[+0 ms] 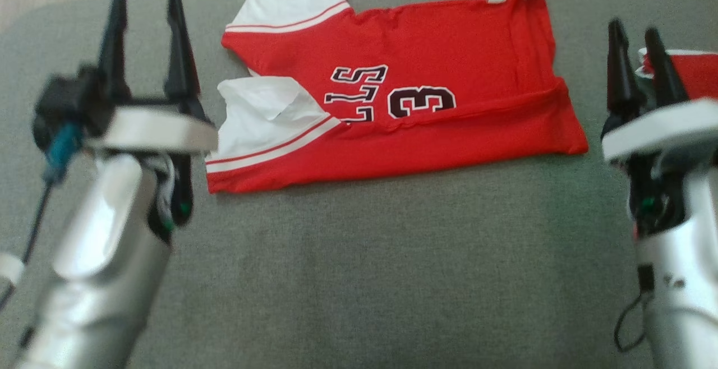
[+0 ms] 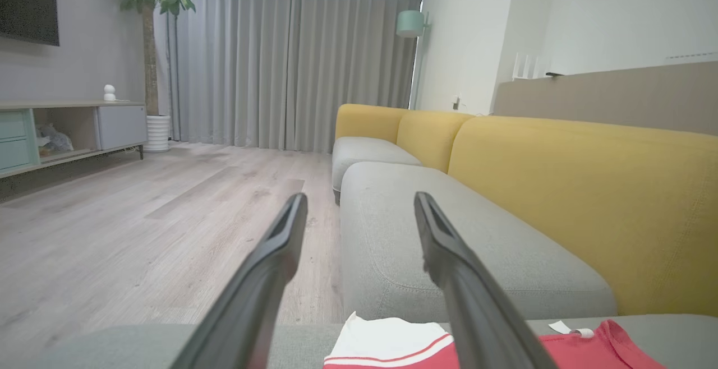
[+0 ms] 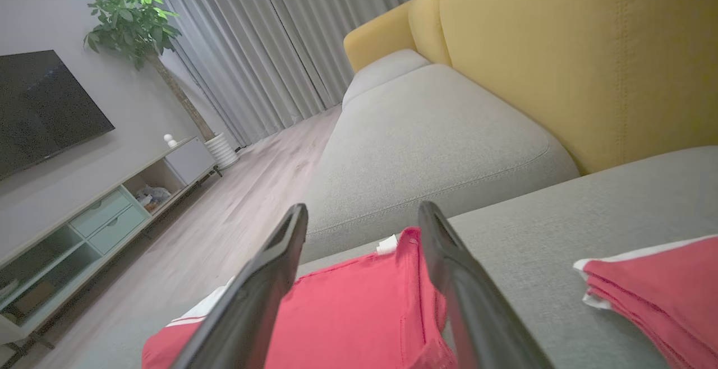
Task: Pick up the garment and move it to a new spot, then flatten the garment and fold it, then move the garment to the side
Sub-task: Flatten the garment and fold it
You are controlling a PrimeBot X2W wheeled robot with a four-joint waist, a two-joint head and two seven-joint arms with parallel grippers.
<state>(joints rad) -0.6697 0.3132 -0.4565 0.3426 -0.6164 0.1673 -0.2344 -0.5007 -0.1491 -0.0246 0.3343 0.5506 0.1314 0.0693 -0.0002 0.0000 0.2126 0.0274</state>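
The garment (image 1: 415,105) is a red jersey with white sleeves and dark lettering, lying folded lengthwise on the grey cushion (image 1: 359,257). Its near long edge is doubled over. My left gripper (image 1: 145,0) hangs open to the left of the sleeves, above the cushion, holding nothing. My right gripper (image 1: 634,30) is open too, just right of the hem end, empty. The left wrist view catches a white sleeve and the hem end of the garment (image 2: 392,346) below the open fingers (image 2: 449,245). In the right wrist view the garment (image 3: 348,318) lies under and between the fingers (image 3: 449,257).
A second folded red-and-white garment (image 1: 690,72) lies at the right edge, close behind my right gripper, seen also as the folded garment (image 3: 656,290). Yellow sofa backrests (image 2: 589,189) rise behind the cushions. Wooden floor (image 2: 140,217), a TV cabinet (image 2: 67,128) and curtains lie beyond.
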